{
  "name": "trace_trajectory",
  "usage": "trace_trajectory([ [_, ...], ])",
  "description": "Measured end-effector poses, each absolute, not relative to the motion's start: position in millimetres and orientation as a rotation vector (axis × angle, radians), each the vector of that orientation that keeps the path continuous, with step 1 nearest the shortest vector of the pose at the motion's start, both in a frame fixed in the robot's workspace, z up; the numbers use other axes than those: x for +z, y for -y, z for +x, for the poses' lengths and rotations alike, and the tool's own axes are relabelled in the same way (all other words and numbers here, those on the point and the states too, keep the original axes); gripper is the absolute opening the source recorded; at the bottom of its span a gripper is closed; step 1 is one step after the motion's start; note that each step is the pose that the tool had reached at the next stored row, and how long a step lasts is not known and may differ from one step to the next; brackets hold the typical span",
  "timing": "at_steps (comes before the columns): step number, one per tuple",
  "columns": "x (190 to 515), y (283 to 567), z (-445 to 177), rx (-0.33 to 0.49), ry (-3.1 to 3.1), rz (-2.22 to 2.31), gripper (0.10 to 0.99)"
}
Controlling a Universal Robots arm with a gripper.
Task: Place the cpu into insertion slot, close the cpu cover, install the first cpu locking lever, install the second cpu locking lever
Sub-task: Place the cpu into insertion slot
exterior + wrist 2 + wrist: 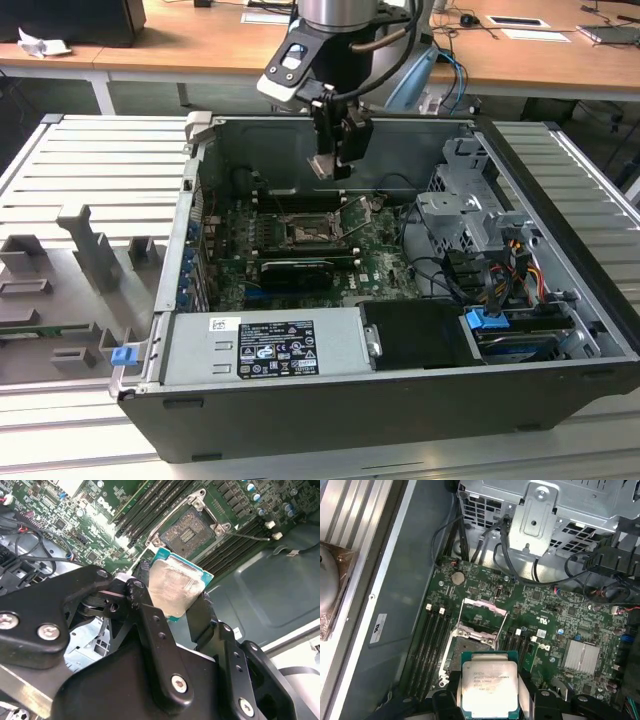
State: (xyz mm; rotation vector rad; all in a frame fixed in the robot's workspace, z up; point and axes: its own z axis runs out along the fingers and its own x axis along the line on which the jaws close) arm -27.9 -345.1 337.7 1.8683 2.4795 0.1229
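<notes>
My gripper (336, 165) hangs inside the open computer case, above the green motherboard (380, 255), and is shut on the cpu (322, 166). In both wrist views the black fingers (146, 607) clamp opposite edges of the cpu (172, 587) (489, 687), whose tan-silver face shows. The insertion slot (470, 647) (187, 530) (305, 236) lies below and just beyond the chip, its dark contact grid bare. The cpu cover (482, 611) stands swung open at the slot's far edge. A thin locking lever (352, 218) sticks up beside the slot.
Black memory slots (431, 645) flank the socket. A silver drive cage (470, 215) with cables stands at the exterior view's right, and a power supply (265, 345) lies along the front. A finned heatsink (582, 655) sits on the board. Grey fixtures (90, 250) rest on the table outside.
</notes>
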Motion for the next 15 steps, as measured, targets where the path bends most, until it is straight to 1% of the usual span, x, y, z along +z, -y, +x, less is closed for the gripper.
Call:
trace_trajectory([
  [15,332.9,345.1,-27.9,0.123,-2.479,1.869,0.537],
])
